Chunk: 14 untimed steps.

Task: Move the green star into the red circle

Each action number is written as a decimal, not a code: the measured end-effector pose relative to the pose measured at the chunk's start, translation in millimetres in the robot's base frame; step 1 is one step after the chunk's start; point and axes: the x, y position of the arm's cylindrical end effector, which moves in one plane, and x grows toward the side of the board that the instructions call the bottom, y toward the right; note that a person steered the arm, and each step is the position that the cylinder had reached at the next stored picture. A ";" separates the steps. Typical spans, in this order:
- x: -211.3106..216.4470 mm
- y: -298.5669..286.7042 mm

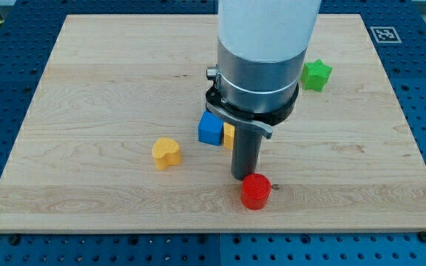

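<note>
The green star [316, 74] lies at the view's upper right on the wooden board [109, 89]. The red circle [256, 191] lies near the view's bottom, right of centre. My tip [242, 176] stands just to the upper left of the red circle, close to it or touching it, and far below and left of the green star. The arm's wide white and grey body [261, 52] hides the board's middle top.
A blue cube [210, 128] sits left of the rod, with a yellow block [228, 135] partly hidden between it and the rod. A yellow heart-shaped block [166, 153] lies further left. A marker tag [384, 33] is just outside the board's top right corner.
</note>
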 end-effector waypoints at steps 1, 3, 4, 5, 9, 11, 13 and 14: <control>-33.3 0.0; -77.7 -34.7; -76.0 28.2; -85.5 88.6; -223.1 125.6; -239.6 213.4; -280.5 120.8; -235.8 117.5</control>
